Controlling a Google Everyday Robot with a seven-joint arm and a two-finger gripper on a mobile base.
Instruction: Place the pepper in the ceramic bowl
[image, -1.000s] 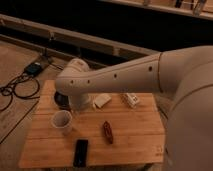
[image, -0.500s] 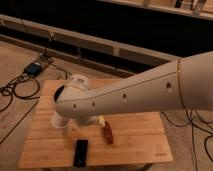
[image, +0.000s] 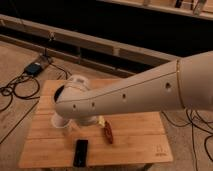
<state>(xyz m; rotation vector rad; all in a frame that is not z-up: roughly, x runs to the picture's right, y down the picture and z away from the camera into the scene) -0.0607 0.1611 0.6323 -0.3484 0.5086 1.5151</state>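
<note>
My arm (image: 135, 95) sweeps across the view from the right and covers much of the far half of the desk (image: 142, 136), its rounded joint hanging over the left part of the wooden top. My end effector is mostly hidden behind that arm, somewhere over the left side of the desk, so I cannot see it fully. As far as I can tell its fingers stand wide apart with nothing of the task between them. The pepper (image: 107, 134) lies free on the bare wood about midway along the desk, nearer the near edge than the far one. It is dark red-brown, its length runs roughly from far to near, and no part of me touches it. A small pale part of my gripper shows above the desk by its far end, half under my arm. The ceramic bowl (image: 58, 93) shows only as a dark sliver toward the far left corner, with the rest behind my joint. It is well apart from the pepper. The off-white cup (image: 59, 121) stands toward the left edge, and my arm covers its upper part. A flat black slab (image: 80, 152) lies close to the near edge, between the cup and the pepper and touching neither. Off the desk, cables (image: 14, 93) trail over the floor beyond its left edge.
</note>
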